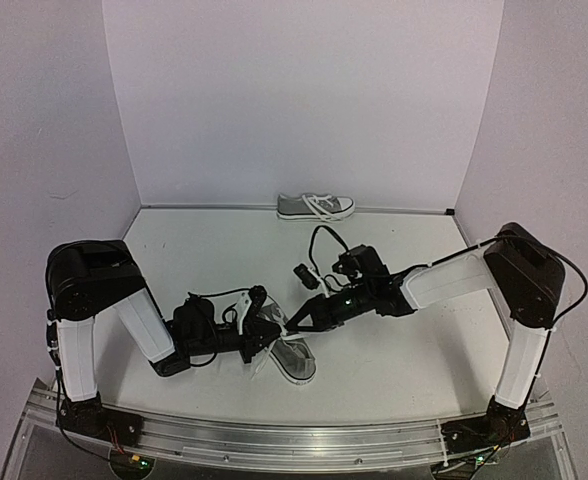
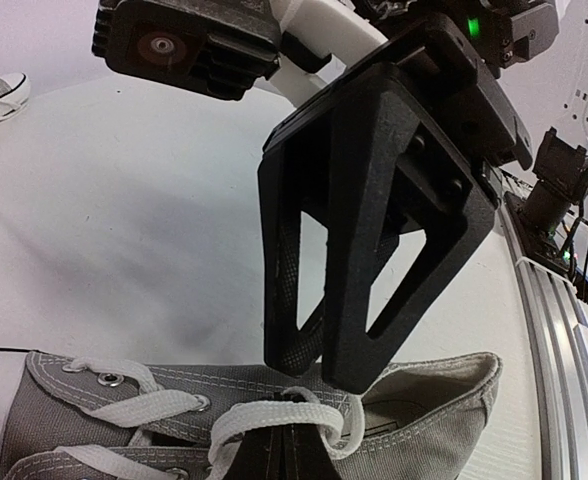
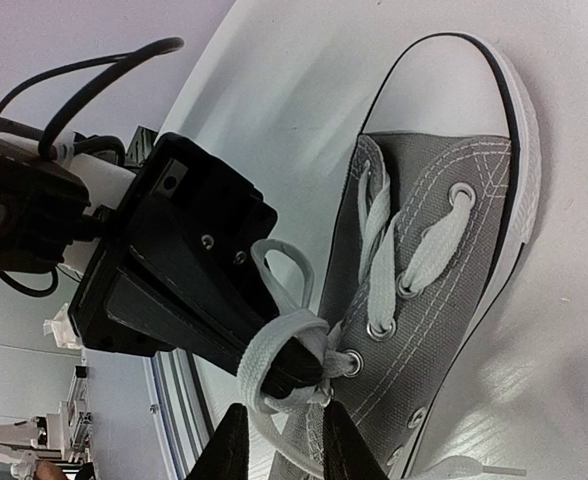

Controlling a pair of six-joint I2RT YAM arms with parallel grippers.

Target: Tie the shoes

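Near shoe (image 1: 296, 362) points diagonally far-left; left end effector (image 3: 286, 368) shut, right end effector (image 2: 322, 362) narrow.

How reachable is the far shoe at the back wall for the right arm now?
Probably, but not freely: bare table lies between it and the far shoe, yet the right gripper is down at the near shoe's lace, beside the left gripper.

One grey canvas sneaker (image 1: 294, 360) with white toe cap sat near the front of the desk (image 1: 424, 370), its white laces loosely looped. The matching sneaker (image 1: 316, 207) rested far back, toe pointing right.
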